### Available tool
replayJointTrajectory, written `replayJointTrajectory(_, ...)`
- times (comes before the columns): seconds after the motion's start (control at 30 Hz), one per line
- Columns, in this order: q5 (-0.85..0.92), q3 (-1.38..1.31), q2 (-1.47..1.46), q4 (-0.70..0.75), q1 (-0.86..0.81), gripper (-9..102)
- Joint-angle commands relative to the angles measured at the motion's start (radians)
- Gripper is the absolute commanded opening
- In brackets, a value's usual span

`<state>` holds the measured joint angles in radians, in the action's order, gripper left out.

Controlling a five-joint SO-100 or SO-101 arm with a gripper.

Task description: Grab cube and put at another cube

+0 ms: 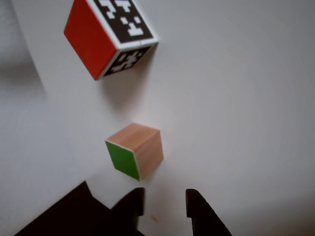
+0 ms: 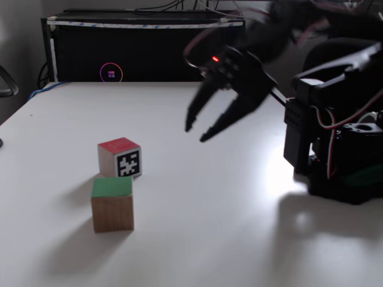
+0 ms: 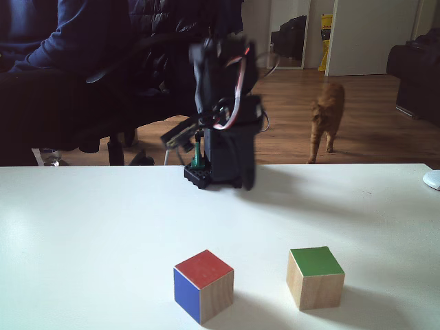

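Cube: a plain light-brown wooden cube (image 2: 112,205) with one bright green face edged in white, the green turned up in both fixed views (image 3: 315,277) and sideways in the other view (image 1: 134,150).
Position: it rests on the table, close beside but apart from the marker cube, and well apart from the gripper.
Another cube: a cube of similar size (image 2: 120,157) with black-and-white pixel marker patterns, a red top and a blue side (image 3: 203,284); it also lies on the table (image 1: 109,33).
Gripper: the black two-finger gripper (image 2: 197,131) hangs in the air above the table, fingers spread and grasping nothing (image 1: 165,202).
Surface: a plain white table (image 2: 251,227), softly shadowed.
Room: a black box (image 2: 143,48) with a small glowing ring behind the table; wooden floor, an orange cat (image 3: 328,117), and a seated person in dark clothes (image 3: 69,62).
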<state>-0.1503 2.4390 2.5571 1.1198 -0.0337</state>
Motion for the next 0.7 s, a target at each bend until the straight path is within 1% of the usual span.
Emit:
replayJointTrajectory(0.0, -0.055, -0.232, -0.265, 0.0, 0.048, 18)
replayJointTrajectory(0.13, -0.095, -0.362, -0.42, 0.021, 0.087, 27)
replayJointTrajectory(0.27, -0.104, -0.457, -0.528, 0.04, 0.123, 40)
replayJointTrajectory(0.33, -0.106, -0.506, -0.581, 0.054, 0.133, 43)
replayJointTrajectory(0.53, -0.097, -0.693, -0.77, 0.117, 0.129, 48)
replayJointTrajectory(0.67, -0.071, -0.784, -0.891, 0.137, 0.124, 48)
